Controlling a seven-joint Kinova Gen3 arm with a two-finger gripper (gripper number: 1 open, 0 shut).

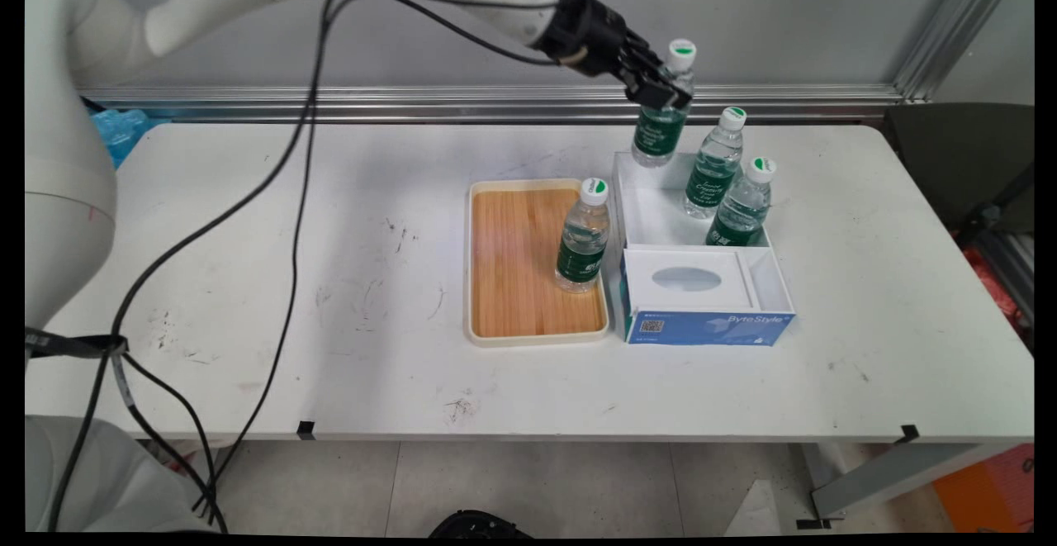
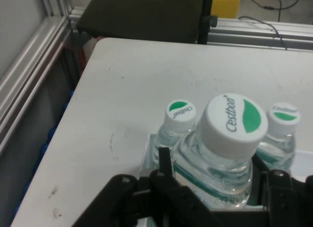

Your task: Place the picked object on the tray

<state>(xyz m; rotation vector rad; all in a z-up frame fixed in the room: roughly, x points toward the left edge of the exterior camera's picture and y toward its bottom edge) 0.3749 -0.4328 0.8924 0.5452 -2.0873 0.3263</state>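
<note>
Fingers [image 1: 673, 98] of the black gripper [image 1: 661, 93] are squeezing a water bottle [image 1: 661, 129] by its neck, holding it up in the air, tilted, in the upper right of the frame, over the far corner of a white box [image 1: 652, 214]. Two more bottles [image 1: 713, 168] [image 1: 741, 207] are standing inside that box. Another bottle [image 1: 583, 239] is standing on a wooden tray [image 1: 516, 265] in the middle of the white worktop [image 1: 330, 282]. A blue tissue box [image 1: 702, 298] is sitting just beside the tray.

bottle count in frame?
4. One bottle is held up in the gripper over the white box's far-left corner, two stand inside the box at and, one on the wooden tray at. None look hidden.
</note>
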